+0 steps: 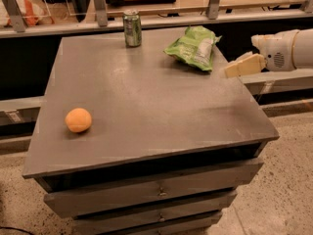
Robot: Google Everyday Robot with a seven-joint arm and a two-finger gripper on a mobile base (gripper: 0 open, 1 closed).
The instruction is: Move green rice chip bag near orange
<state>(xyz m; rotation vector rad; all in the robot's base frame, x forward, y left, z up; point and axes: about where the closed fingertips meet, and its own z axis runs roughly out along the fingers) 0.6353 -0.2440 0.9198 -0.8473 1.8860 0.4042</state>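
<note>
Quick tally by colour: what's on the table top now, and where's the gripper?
Green: 2, green rice chip bag and soda can
Orange: 1, the orange
Total: 3
The gripper is just off the table's right edge, beside the bag.

A green soda can (132, 29) is standing upright near the far edge of the grey desk (161, 111), left of that edge's middle, while drawers (159, 191) are sitting stacked under the near edge and a railing (171, 20) is running behind the far edge.
</note>
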